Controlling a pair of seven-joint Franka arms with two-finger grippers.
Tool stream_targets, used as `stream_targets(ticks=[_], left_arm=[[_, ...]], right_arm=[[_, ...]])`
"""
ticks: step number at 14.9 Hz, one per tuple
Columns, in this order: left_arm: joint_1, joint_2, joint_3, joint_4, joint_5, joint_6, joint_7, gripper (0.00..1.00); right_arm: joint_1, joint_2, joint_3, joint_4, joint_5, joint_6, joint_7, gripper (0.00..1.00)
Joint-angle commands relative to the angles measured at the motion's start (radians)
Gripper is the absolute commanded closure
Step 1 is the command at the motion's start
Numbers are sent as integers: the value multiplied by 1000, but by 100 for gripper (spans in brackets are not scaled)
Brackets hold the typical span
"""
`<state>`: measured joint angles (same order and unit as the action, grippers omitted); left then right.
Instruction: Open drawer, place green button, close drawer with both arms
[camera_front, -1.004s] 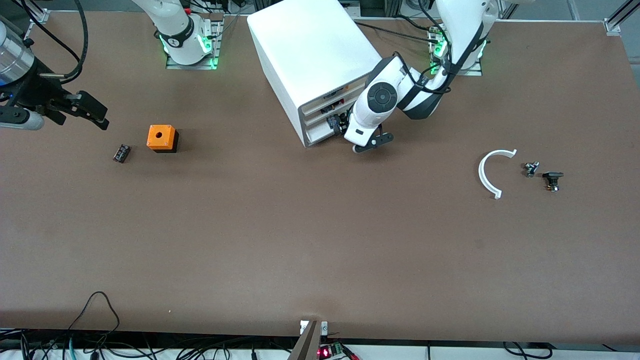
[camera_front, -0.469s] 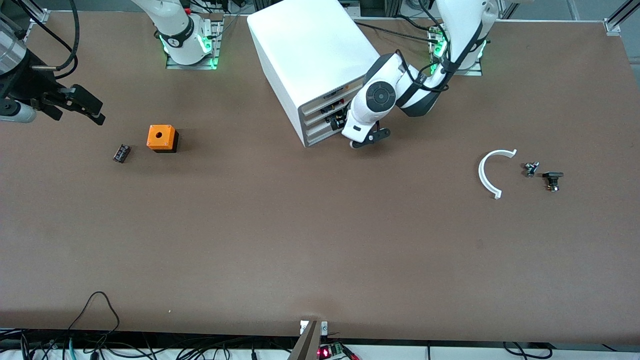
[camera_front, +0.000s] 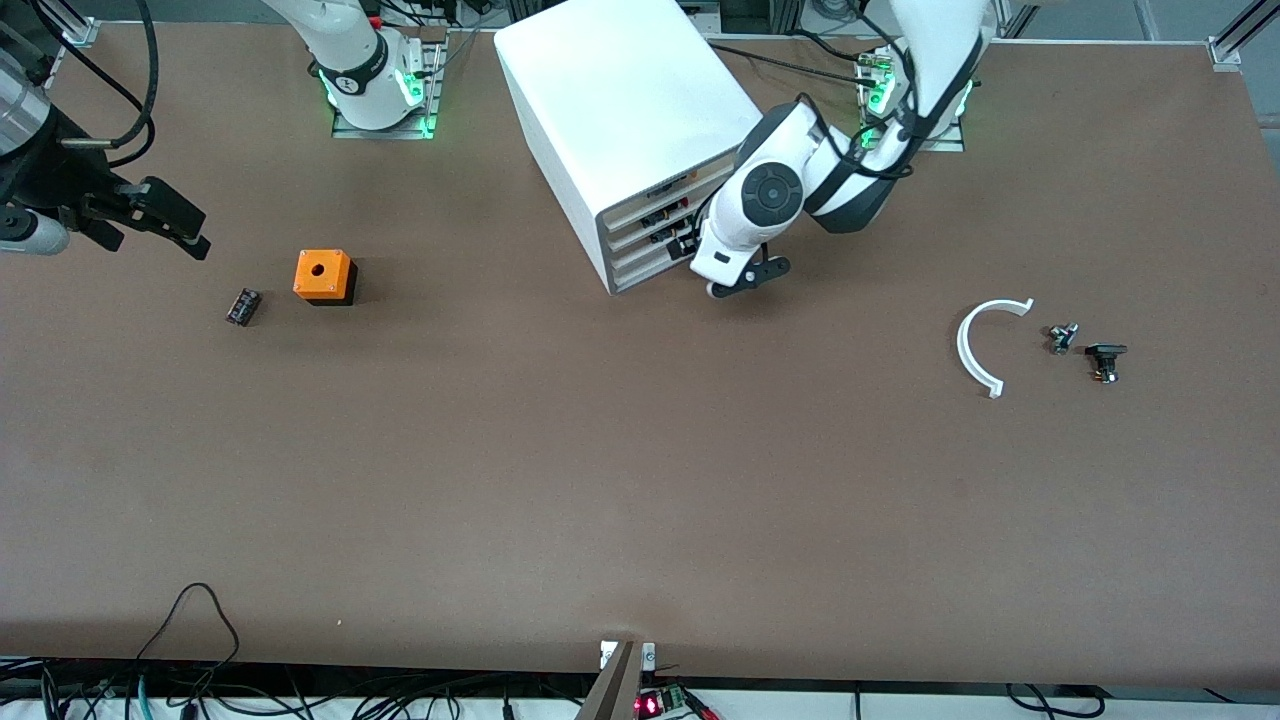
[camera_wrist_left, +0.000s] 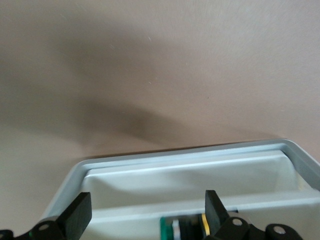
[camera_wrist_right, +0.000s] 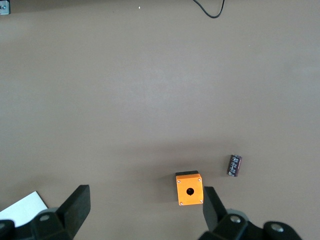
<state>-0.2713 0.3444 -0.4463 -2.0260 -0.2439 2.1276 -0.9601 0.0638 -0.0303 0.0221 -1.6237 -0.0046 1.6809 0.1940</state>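
Observation:
The white cabinet (camera_front: 620, 110) stands near the arms' bases, its four drawers facing the front camera. My left gripper (camera_front: 688, 246) is at the lowest drawers of that face, and the drawer (camera_front: 650, 268) looks almost flush. In the left wrist view my left gripper (camera_wrist_left: 147, 215) is open, its fingers (camera_wrist_left: 80, 214) astride a white drawer rim (camera_wrist_left: 185, 152) with a hollow inside. The button (camera_front: 1062, 337) is a tiny dark piece on the table at the left arm's end. My right gripper (camera_front: 196, 230) is open and empty, up over the right arm's end of the table.
An orange cube with a hole (camera_front: 322, 275) and a small black part (camera_front: 243, 306) lie under the right gripper, both also in the right wrist view (camera_wrist_right: 189, 189) (camera_wrist_right: 234, 165). A white plastic arc (camera_front: 975, 350) and a black piece (camera_front: 1105, 358) lie beside the button.
My left gripper has risen slightly at the cabinet's lower drawers. My right gripper has barely moved.

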Motion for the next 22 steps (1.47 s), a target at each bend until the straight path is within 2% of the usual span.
stream_targets(ticks=[1,5,9,11,13,19,20,22], left_arm=[[96,-41,-3,143,42,-237,98,0],[187,-39,-2,352,240,-486,298,0],[251,-41,0,487,402,-575,552,0],[270,-41,-2,556,449,-577,662,0],[277,-41,0,596,468,-580,710,0],[397,-71,-5,667,445,-647,911,0],[385,-109,24,652,414,-647,950,0],[348,-136,127,630,355,-641,991,0]], right_arm=[[2,13,-7,28,15,-17,-8,0],[2,12,-7,30,12,-18,-5,0],[4,10,-5,30,9,-20,-10,0],[2,12,-7,28,8,-20,-13,0],[4,12,-7,28,8,-20,-11,0],[4,15,-7,28,11,-18,-2,0],[4,15,-7,28,11,-18,-2,0],[2,15,-7,28,11,-17,-10,0]])
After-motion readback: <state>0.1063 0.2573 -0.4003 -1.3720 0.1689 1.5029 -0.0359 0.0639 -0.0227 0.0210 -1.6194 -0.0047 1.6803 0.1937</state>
